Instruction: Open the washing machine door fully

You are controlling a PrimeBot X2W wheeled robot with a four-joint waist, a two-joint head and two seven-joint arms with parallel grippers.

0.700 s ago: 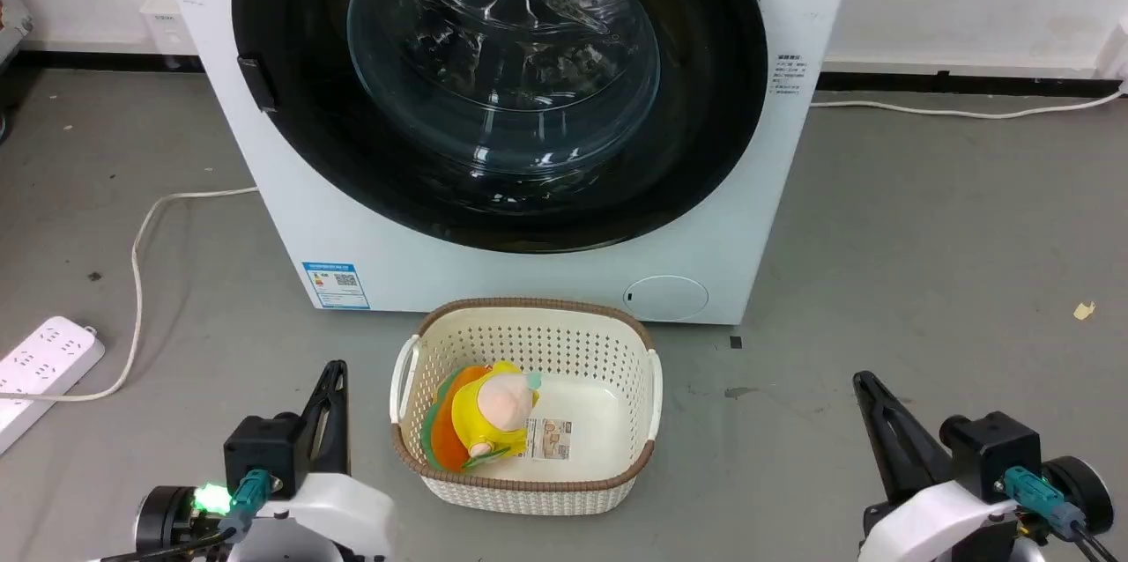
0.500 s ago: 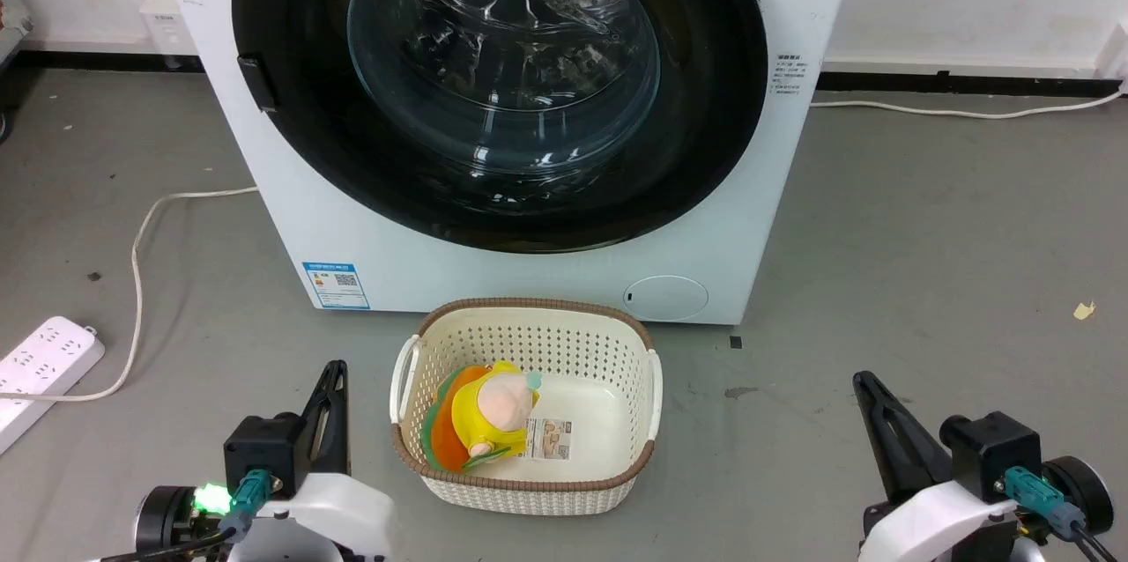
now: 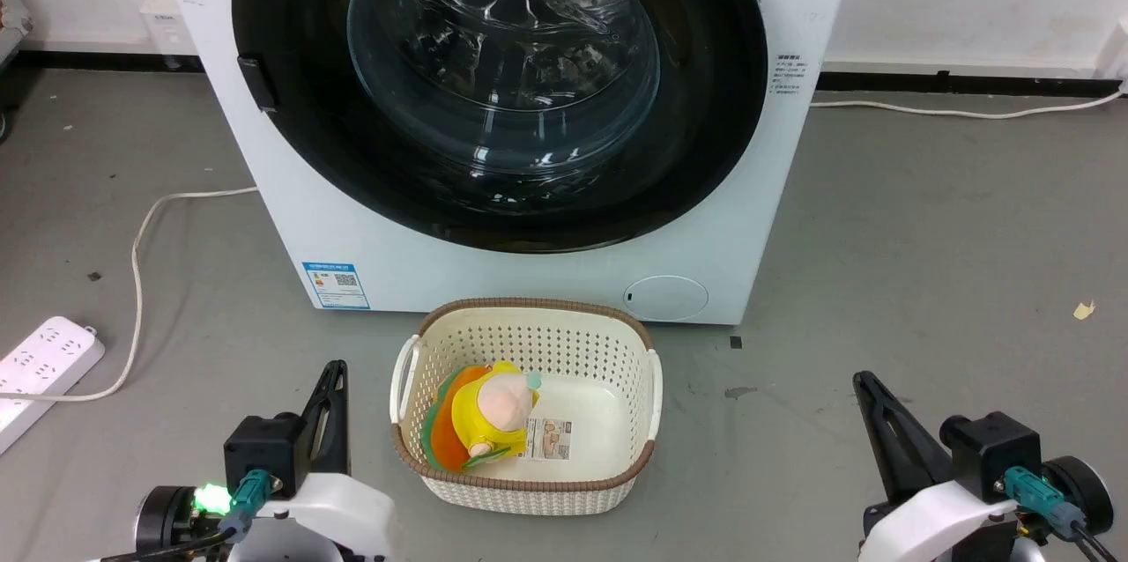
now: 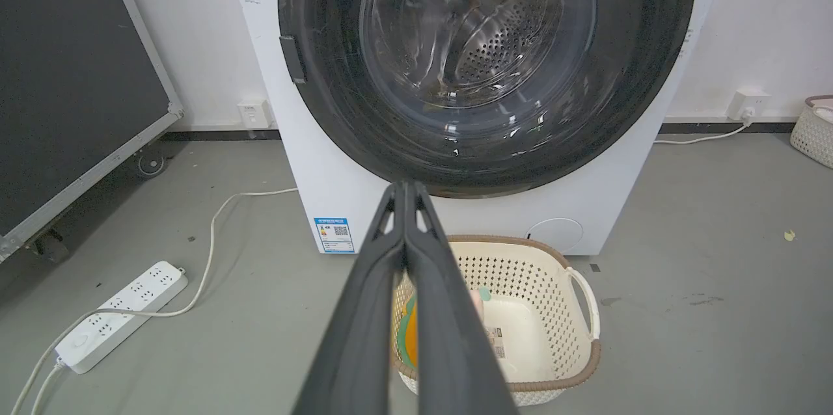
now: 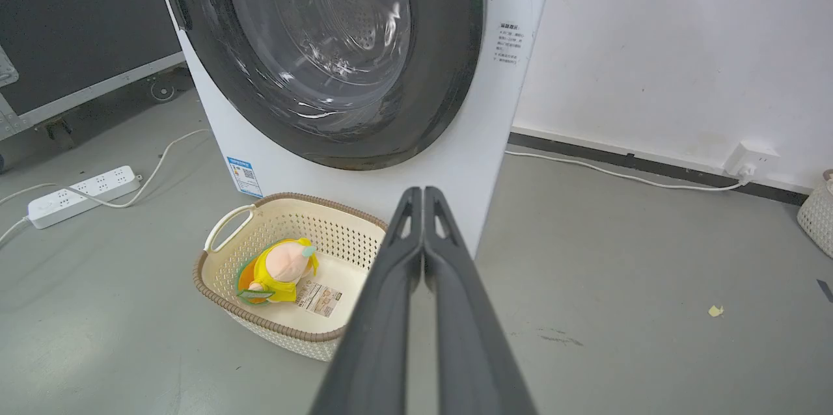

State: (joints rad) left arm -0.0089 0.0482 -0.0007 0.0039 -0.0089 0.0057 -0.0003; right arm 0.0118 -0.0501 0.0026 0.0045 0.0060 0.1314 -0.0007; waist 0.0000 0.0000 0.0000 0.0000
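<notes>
Door: the washing machine door is closed, flat against the front of the washing machine, at the far centre.
Tab: a small dark tab sits on the door's left edge. I judge it is the place to pull.
Left gripper: the left gripper is near left, high above the floor. Its fingers are pressed together and hold nothing.
Right gripper: the right gripper is near right. Its fingers are also closed together and empty.
Basket: the cream basket with a yellow toy stands just before the machine, between the grippers.
Change: none. Compared with a moment ago, door and arms are in the same places.
Meaning: the opening has not begun. The reach to the tab, beside the basket, is probably first.
</notes>
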